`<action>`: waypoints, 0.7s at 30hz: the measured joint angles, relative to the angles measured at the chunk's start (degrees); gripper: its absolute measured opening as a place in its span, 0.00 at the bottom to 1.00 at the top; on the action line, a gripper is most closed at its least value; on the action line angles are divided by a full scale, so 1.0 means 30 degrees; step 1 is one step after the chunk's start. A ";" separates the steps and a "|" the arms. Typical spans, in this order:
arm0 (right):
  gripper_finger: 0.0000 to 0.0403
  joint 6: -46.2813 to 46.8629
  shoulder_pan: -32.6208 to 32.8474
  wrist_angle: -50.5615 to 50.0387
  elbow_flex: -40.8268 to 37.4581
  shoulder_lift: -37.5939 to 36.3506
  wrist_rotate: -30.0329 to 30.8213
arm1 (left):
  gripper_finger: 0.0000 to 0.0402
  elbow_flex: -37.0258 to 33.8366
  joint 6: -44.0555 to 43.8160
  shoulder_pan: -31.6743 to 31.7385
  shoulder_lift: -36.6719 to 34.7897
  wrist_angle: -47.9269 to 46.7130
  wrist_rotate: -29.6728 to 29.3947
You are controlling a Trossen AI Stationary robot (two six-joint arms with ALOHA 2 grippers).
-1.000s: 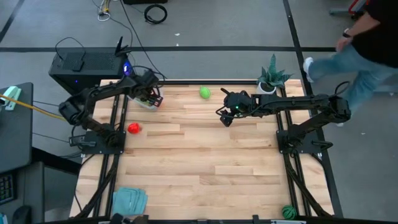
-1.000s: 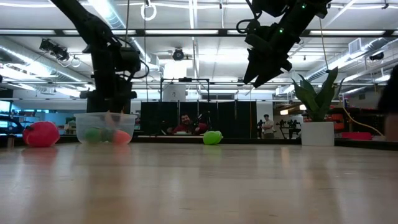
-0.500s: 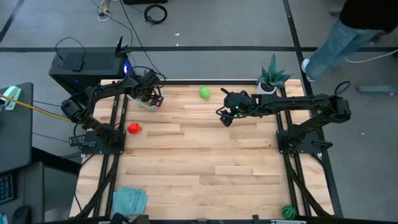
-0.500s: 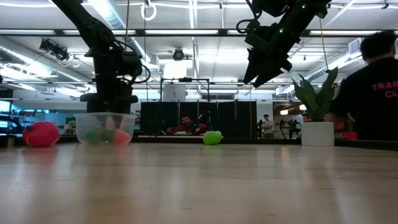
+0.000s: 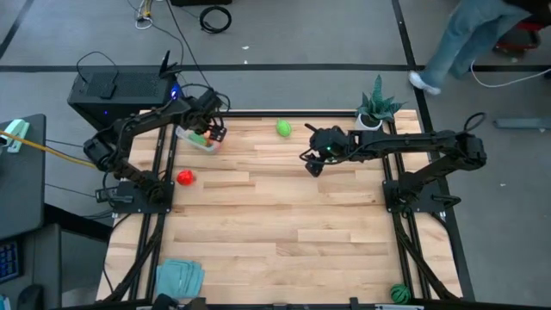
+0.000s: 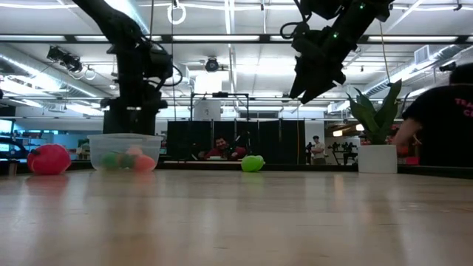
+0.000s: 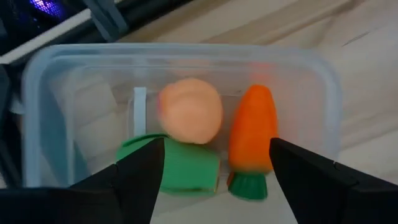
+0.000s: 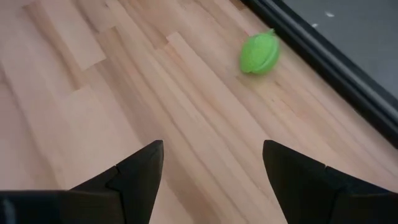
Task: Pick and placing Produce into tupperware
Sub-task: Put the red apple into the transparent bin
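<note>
high view: left hand (image 5: pixel 209 131) hides tupperware (image 5: pixel 191 139).

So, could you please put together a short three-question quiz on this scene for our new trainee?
1. True or false: the carrot lies inside the tupperware.
2. Which piece lies nearest the right pincer? A) the red piece B) the light green ball C) the dark green striped ball
3. Fill in: the left pincer hangs open above the ____.

Key: 1 true; 2 B; 3 tupperware.
</note>
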 joint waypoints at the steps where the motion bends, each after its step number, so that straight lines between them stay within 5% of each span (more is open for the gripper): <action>1: 0.69 -0.0015 0.0000 -0.0015 0.0000 -0.0043 -0.0206 | 0.74 0.0166 0.0000 -0.0219 -0.0159 -0.0145 -0.0013; 8: 0.69 -0.0138 0.0174 -0.2571 0.0000 -0.1037 -0.3654 | 0.74 0.0261 0.1000 -0.2756 -0.2491 -0.0042 -0.0004; 15: 0.69 0.1500 0.0969 -0.4366 0.0004 -0.1555 -0.3860 | 0.74 0.0278 0.0851 -0.5215 -0.4866 -0.0525 -0.0062; 21: 0.69 0.1485 0.1149 -0.4293 0.0004 -0.1548 -0.3541 | 0.73 0.0253 -0.1809 -0.6335 -0.6141 -0.4633 -0.0052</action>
